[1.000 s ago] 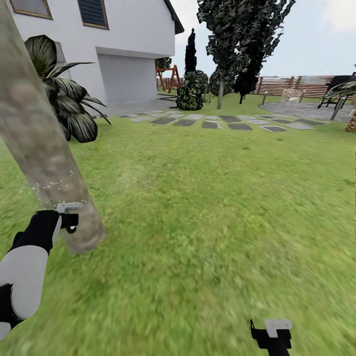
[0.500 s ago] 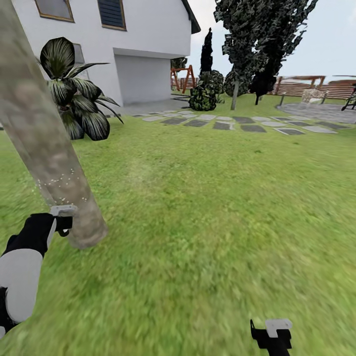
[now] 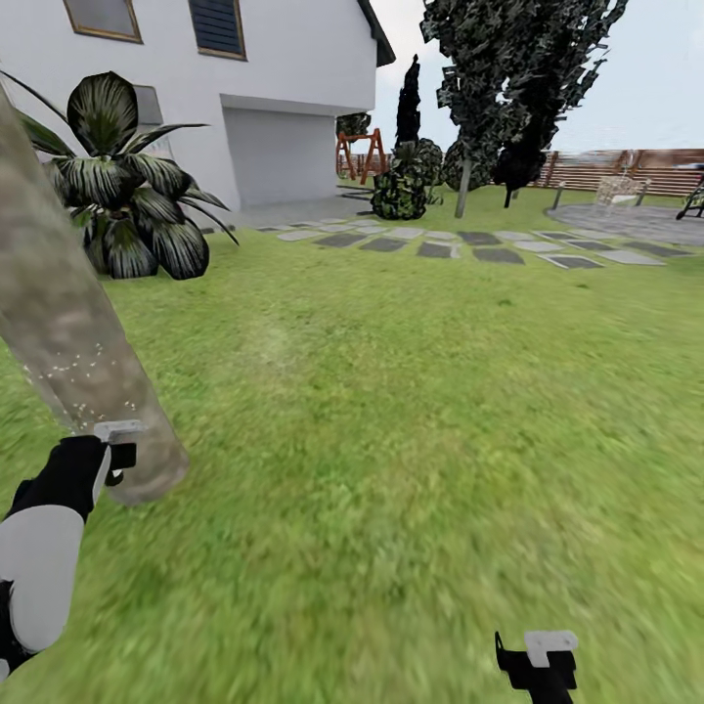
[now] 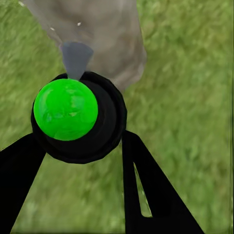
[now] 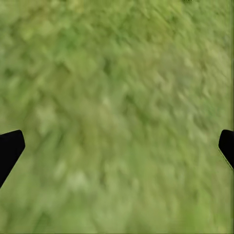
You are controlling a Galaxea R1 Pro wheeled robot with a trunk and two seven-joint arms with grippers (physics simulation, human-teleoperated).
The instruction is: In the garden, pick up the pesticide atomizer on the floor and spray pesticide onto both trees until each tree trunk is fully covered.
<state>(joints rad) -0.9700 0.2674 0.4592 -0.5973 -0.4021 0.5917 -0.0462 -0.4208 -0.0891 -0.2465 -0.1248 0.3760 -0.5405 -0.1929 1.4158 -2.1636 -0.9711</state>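
- The right pincer (image 3: 536, 657) hangs low over the lawn (image 3: 411, 411), nearest the camera; in the right wrist view its two fingertips (image 5: 9, 148) stand wide apart at the picture's edges, with grass between them and nothing held.
- The left pincer (image 3: 115, 448) sits just beside the base of one tree trunk (image 3: 68, 332). In the left wrist view its fingers (image 4: 146, 190) pinch the pesticide atomizer (image 4: 78, 117), seen end-on as a dark round body with a bright green disc, aimed at the trunk (image 4: 102, 34).
- White pesticide specks (image 3: 73, 376) dot the bark above the pincer.
- Farther off: one palm plant (image 3: 122, 191), a row of stepping stones (image 3: 440, 244), a white house (image 3: 235, 88), dark conifers (image 3: 518, 78) and a slatted fence (image 3: 606, 171).
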